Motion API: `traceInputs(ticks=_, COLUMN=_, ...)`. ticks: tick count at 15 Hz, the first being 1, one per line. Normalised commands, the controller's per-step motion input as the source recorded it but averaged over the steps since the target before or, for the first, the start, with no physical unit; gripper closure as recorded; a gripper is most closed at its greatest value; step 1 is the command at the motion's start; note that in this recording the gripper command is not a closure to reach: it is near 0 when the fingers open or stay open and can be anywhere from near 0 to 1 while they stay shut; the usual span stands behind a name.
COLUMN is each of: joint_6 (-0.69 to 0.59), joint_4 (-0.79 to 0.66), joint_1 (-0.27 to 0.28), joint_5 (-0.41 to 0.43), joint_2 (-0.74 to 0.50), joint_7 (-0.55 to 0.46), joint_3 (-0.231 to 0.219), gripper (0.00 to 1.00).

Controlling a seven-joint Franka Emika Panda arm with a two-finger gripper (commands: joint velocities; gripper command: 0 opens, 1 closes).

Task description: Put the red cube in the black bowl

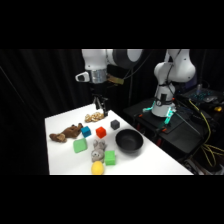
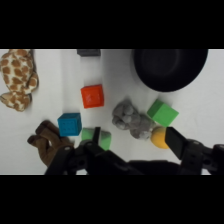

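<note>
While the gripper is hanging above the middle of the white table, it is holding nothing, and its fingers are standing wide apart in the wrist view, one at the lower left and one at the lower right of that picture. The red cube is sitting on the table near the middle of the cluster of objects, untouched and well below the gripper. In the wrist view the red cube is lying apart from its neighbours, with bare table all around it. The black bowl is resting to the right of the cube in the side view, near but not touching it; the wrist view is showing the bowl at the upper right, cut off by the top edge. A blue cube is sitting just beside the red one on its left, and a dark grey cube is lying behind, between the red cube and the far edge. A brown plush toy is lying at the left side, a spotted plush toy is lying at the far end, and a grey plush toy is sitting between two green blocks, with a yellow ball nearest the front edge.
</note>
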Motion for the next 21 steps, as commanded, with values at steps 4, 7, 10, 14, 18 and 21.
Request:
traceInputs(ticks=4, joint_6=-0.02, joint_4=0.05, joint_1=-0.045, joint_5=-0.005, joint_2=0.02, joint_7=-0.1, joint_3=-0.002, gripper=0.0)
traceInputs(ticks=7, joint_6=-0.1, joint_4=0.17, joint_1=-0.134, joint_5=0.018, joint_2=0.04, joint_7=-0.4, joint_3=-0.07, gripper=0.0)
traceInputs(ticks=10, joint_6=-0.13, joint_4=0.24, joint_1=-0.144, joint_5=0.092, joint_2=0.12, joint_7=-0.56, joint_3=-0.068, gripper=0.0)
traceInputs(ticks=14, joint_6=-0.03, joint_4=0.2, joint_1=-0.087, joint_5=0.204, joint_2=0.19, joint_7=-0.49, joint_3=-0.001, gripper=0.0)
traceInputs(ticks=18, joint_6=0.1, joint_4=0.11, joint_1=-0.102, joint_5=0.253, joint_2=0.16, joint_7=-0.43, joint_3=0.033, gripper=0.0)
traceInputs(ticks=21, joint_6=0.2, joint_4=-0.01, joint_1=-0.118, joint_5=0.204, joint_2=0.06, joint_7=-0.35, joint_3=0.043, gripper=0.0)
